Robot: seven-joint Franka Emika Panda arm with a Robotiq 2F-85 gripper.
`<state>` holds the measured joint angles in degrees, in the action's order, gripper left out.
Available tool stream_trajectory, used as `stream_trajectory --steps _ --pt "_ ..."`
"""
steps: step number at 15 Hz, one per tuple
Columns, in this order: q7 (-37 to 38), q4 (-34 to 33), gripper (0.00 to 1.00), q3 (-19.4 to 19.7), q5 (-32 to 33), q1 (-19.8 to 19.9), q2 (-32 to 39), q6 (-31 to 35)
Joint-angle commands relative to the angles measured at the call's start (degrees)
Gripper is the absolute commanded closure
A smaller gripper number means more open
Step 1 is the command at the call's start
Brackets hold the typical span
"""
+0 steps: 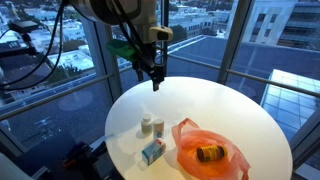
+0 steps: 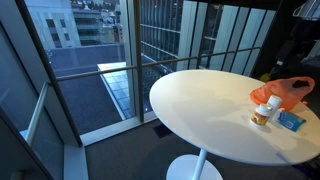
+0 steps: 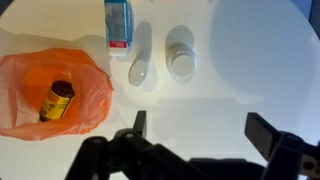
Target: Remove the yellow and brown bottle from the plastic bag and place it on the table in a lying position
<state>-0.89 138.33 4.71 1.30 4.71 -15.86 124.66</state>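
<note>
Yellow and brown bottle (image 3: 60, 101) bears unreadable label.

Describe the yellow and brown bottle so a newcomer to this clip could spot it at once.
On the round white table, find the crumpled orange plastic bag near the edge. The yellow and brown bottle lies inside it. It alone is bagged; the white bottles and the blue-and-white carton sit outside on the bare tabletop.
</note>
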Motion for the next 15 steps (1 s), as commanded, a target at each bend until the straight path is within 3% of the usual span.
stream_trajectory --steps 1,8,15 --pt "0.0 -0.1 0.00 0.0 0.0 0.0 0.0 -0.1" --pt "1.4 -4.7 0.00 0.1 -0.3 0.4 1.4 -1.8" --pt "6.8 -13.0 0.00 1.1 -0.2 2.3 8.0 -2.2"
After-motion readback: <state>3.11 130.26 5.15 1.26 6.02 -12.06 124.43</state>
